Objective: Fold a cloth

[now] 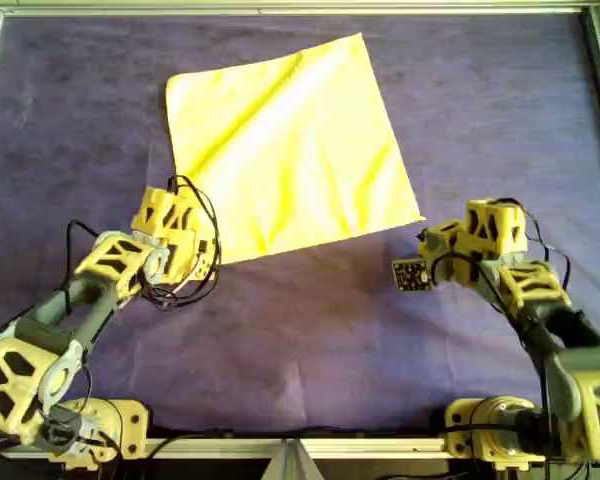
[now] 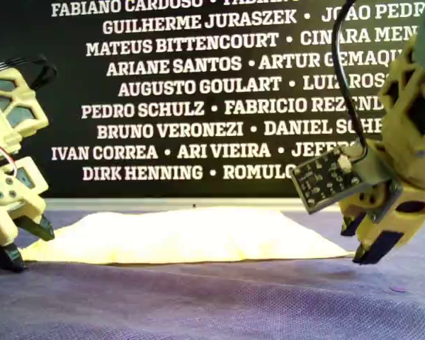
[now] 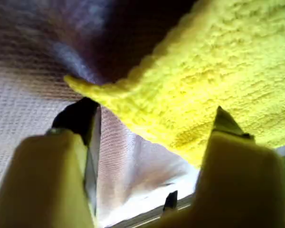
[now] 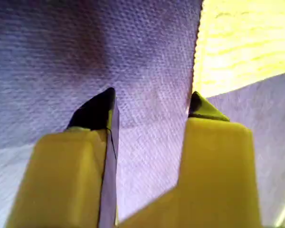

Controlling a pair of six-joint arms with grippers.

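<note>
Along the near edge of the overhead view, the two arm bases sit at the lower corners, and both yellow arms reach up over the dark purple sheet [image 1: 310, 340] that covers the desk. From the overhead view's lower left, the left arm leans in, and the left hand [image 1: 180, 240] rests low at the near left corner of the yellow cloth [image 1: 285, 145]. Its own camera shows the two fingers spread apart, with that corner of the cloth [image 3: 204, 80] lying between and just past the tips, slightly lifted off the sheet; nothing is pinched. In the exterior view this hand [image 2: 18, 244] stands at the exterior view's left, its dark tips down at the sheet beside the cloth's edge. From the overhead view's lower right comes the right arm, and the right hand [image 1: 430, 245] hovers just off the cloth's near right corner, apart from it. Its camera shows the fingers parted and empty over bare purple sheet [image 4: 109, 52], the cloth's edge [image 4: 242, 42] lying just beyond one tip. In the exterior view the right hand [image 2: 365, 241] hangs slightly above the sheet at the exterior view's right, a small dark circuit board [image 2: 326, 177] mounted beside it. Farther back, the cloth lies spread flat as a single layer, turned at an angle, with light creases. Behind it, the exterior view shows a black wall [image 2: 198, 92] lettered with white names.
</note>
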